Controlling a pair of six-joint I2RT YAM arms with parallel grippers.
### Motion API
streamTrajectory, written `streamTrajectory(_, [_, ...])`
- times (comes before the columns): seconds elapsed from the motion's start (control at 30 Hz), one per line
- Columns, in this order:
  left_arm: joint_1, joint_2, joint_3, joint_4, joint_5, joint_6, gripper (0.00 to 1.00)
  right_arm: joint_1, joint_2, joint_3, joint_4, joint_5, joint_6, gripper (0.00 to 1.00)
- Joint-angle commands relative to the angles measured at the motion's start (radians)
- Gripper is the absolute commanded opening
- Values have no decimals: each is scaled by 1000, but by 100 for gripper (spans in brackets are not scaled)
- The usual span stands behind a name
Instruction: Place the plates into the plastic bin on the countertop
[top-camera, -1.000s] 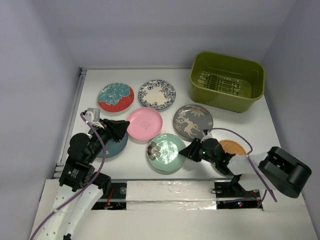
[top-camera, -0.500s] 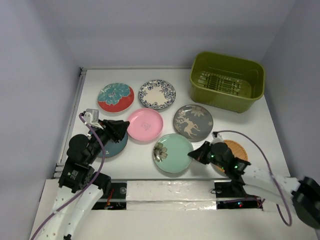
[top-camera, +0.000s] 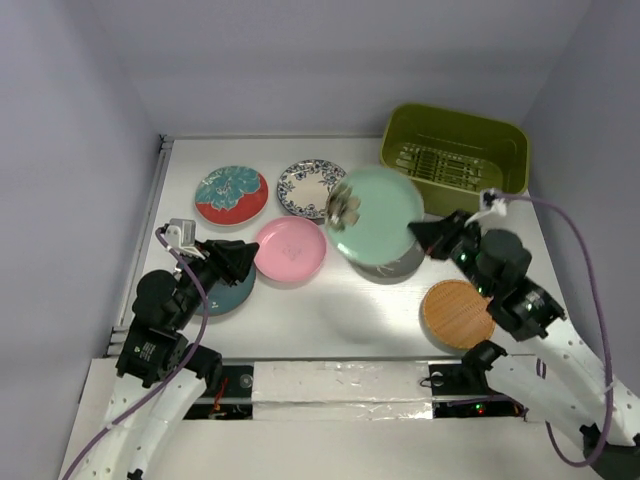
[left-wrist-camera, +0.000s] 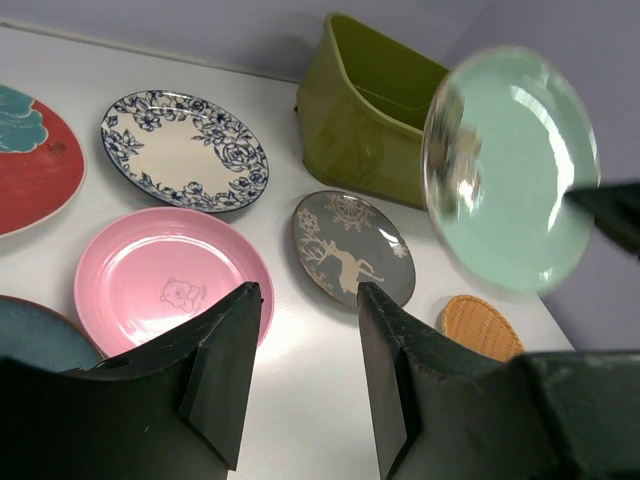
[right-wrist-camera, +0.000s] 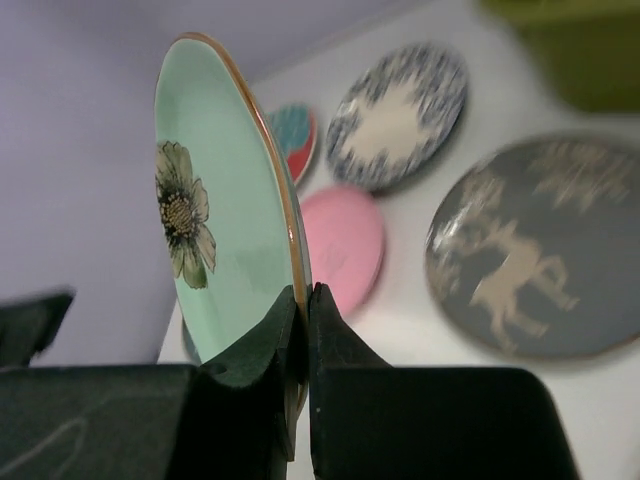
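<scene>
The mint green plate (top-camera: 375, 215) hangs tilted on edge in the air just left of the plastic bin (top-camera: 455, 162). I pinch its rim in my right hand (right-wrist-camera: 303, 300), with the grey deer plate (left-wrist-camera: 353, 262) on the tabletop (top-camera: 300, 320) beneath. My left hand (left-wrist-camera: 305, 300) is open, well left of the bin, near the pink plate (top-camera: 290, 248).

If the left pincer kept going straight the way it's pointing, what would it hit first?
Probably the back wall, beyond the plates ahead of the left pincer; depth is unclear, so it might touch the plastic bin first.
</scene>
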Motion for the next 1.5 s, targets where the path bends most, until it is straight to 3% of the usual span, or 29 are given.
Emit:
streamTrajectory(0.0, [-6, -26, 2, 31, -10, -4, 41, -189, 73, 185, 162, 18, -148, 0])
streamTrajectory(0.13, [-15, -41, 13, 22, -20, 4, 41, -506, 304, 390, 158, -136, -201, 0])
streamTrajectory(0.2, [-27, -40, 24, 12, -29, 15, 42, -602, 388, 436, 176, -267, -175, 0])
streamTrajectory(0.37, [-39, -44, 22, 10, -22, 24, 44, -792, 669, 608, 160, -366, -153, 0])
streamTrajectory(0.73, [-58, -78, 15, 7, -34, 7, 45, -903, 1067, 835, 92, -424, -158, 0])
streamTrajectory(1.1, [-58, -78, 18, 2, -43, 5, 45, -903, 1242, 805, 66, -408, -210, 0])
streamTrajectory(1.17, [-58, -78, 18, 4, -42, 4, 45, -903, 1242, 796, 52, -354, -225, 12])
streamTrajectory(1.2, [-58, -80, 18, 2, -43, 5, 45, -903, 1244, 799, 42, -314, -230, 25])
streamTrajectory(1.47, [-58, -83, 18, 2, -43, 2, 45, -903, 1180, 776, -2, -171, -260, 69])
